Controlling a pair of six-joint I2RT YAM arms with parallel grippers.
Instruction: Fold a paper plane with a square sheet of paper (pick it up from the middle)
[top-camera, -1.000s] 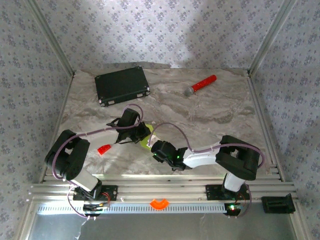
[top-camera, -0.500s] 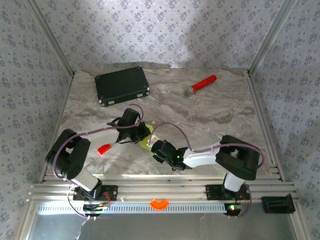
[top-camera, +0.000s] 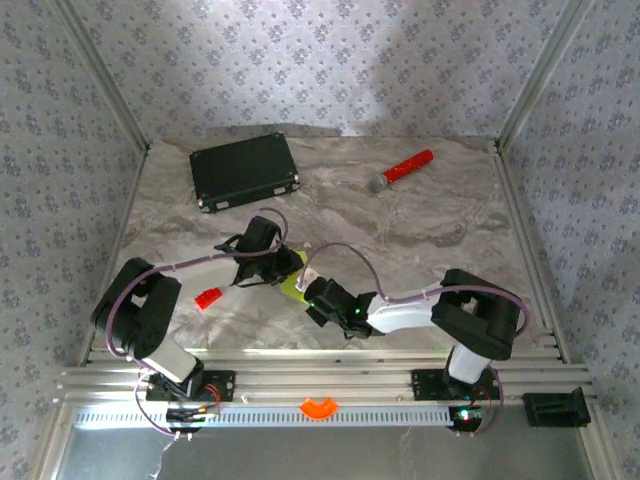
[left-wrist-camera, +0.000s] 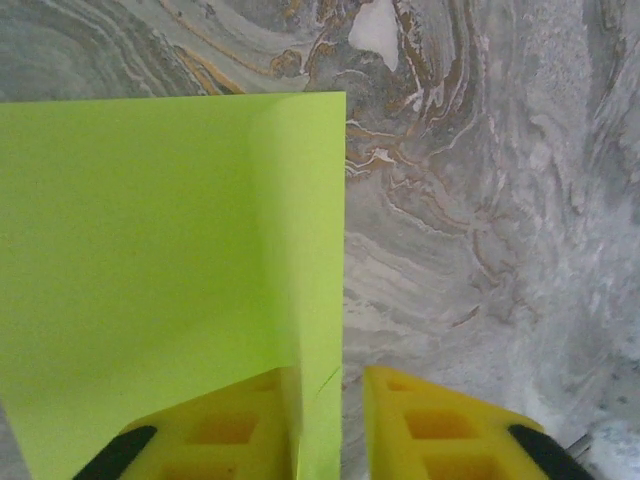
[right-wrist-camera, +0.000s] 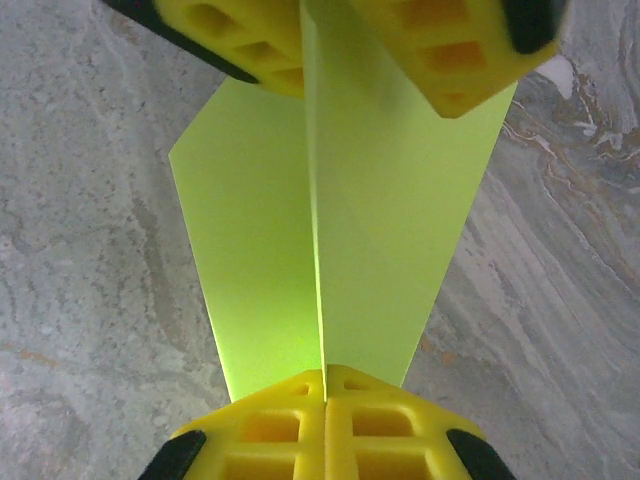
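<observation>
Starting nearest the arm bases, you had two grippers meeting at one sheet of paper (right-wrist-camera: 380, 230). It was lime yellow-green and sat nearer to you than the black case (top-camera: 245, 171), a little to its right. The sheet was raised into a ridge along one lengthwise crease, with a flap falling to each side.

Your right gripper (right-wrist-camera: 325, 373) was clenched on the near end of that crease, its two yellow fingers pressed together with the paper pinched between them. Your left gripper (left-wrist-camera: 332, 372) stood at the crease's other end, closer to the case. Its two fingers straddled the fold but were parted, one against the paper and the other clear of it. Marble showed in the gap, so it was released rather than pinching.

One small red block (top-camera: 208, 297) lay on the table (top-camera: 440, 225), nearer than the case and below its left end. Farthest out, the single case lay flat. Level with it, to its right, lay one red-handled microphone (top-camera: 402, 168), well apart from it.
</observation>
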